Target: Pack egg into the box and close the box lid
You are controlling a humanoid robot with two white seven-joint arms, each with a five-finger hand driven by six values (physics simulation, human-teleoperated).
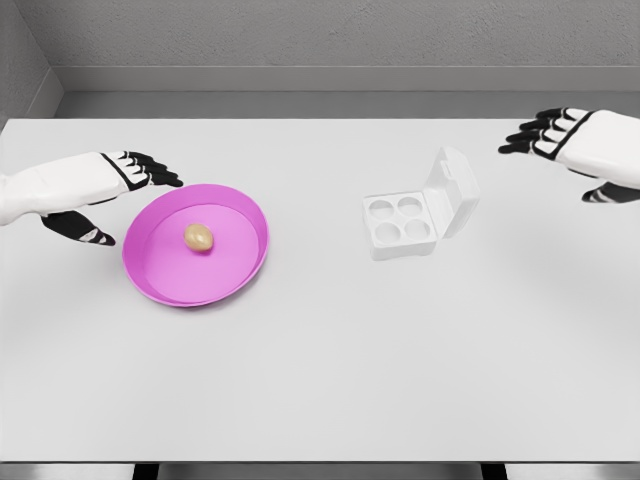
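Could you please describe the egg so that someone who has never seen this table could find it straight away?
On the white table, look left of centre for the round pink plate, just beside the left hand. The egg lies near its middle: small, tan and oval, the only thing on the plate.

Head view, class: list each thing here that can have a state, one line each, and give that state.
egg: loose in the pink plate, not held
pink plate: upright on the table, holding the egg
egg box: lid open, all four cups empty
left hand: open, at the plate's far-left rim, holding nothing
right hand: open, to the right of the box, holding nothing
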